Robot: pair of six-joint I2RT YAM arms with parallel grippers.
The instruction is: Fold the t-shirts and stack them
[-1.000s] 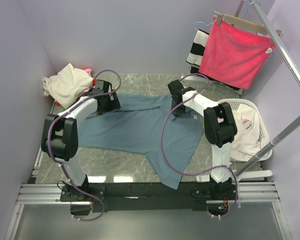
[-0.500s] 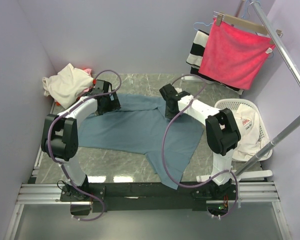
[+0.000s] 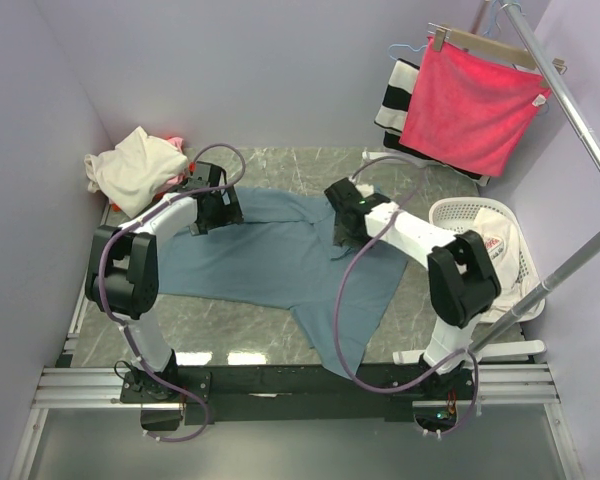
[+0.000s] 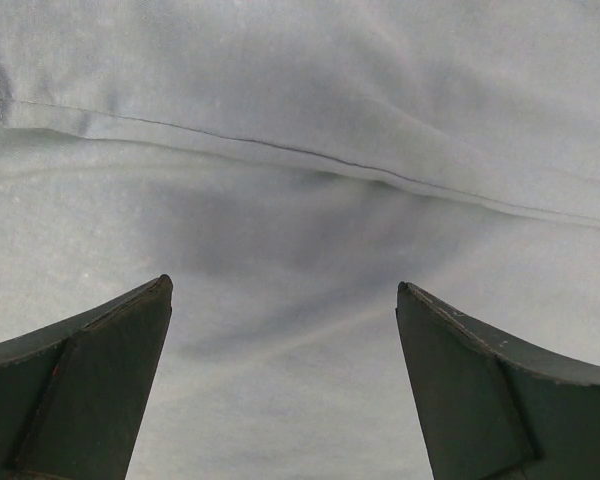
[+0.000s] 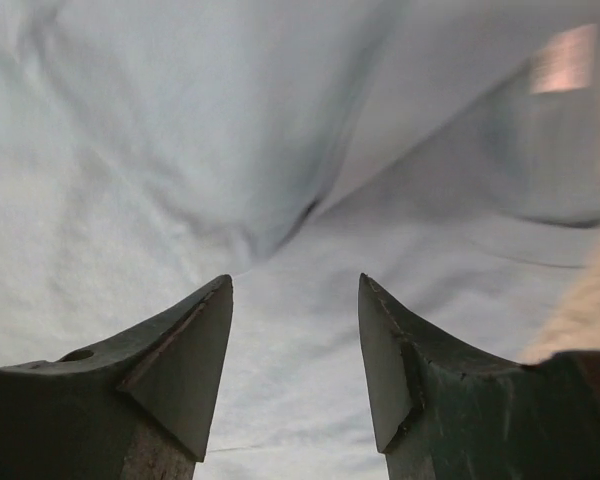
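Lavender walls enclose a grey marble-pattern table (image 3: 220, 325) on 3 sides.

**Left tool** (image 3: 213, 206) (image 4: 283, 290): released. Both fingers stand wide apart with nothing between them. The tool points down at the far-left part of the blue-grey t-shirt (image 3: 265, 255) (image 4: 310, 180). In the left wrist view a stitched seam crosses the cloth just ahead of the fingertips, running left to right.

**Right tool** (image 3: 342, 226) (image 5: 295, 282): released. The fingers are parted and grasp nothing. The tool sits low over the far-right part of the same shirt (image 5: 180, 130). A raised crease in the cloth lies just ahead of the gap. Contact between fingertips and cloth cannot be determined.

**Blue-grey t-shirt**: spread mostly flat on the middle of the table, between the 2 arms.
- Long axis: diagonal, from the far-left area under the left tool to the near-right.
- The near-right end narrows to a tapered flap that points at the near edge of the table.
- Which end carries the collar cannot be determined.

**Surroundings**:
- Cream t-shirt (image 3: 130, 170): crumpled in the far-left corner, with a pink/red t-shirt (image 3: 174, 141) showing behind it.
- White basket (image 3: 448, 207): right of the table, holding a white t-shirt with red print (image 3: 492, 252).
- Pink-red towel (image 3: 470, 105): on a hanger at the far right, with a black-and-white striped cloth (image 3: 391, 95) just behind it.
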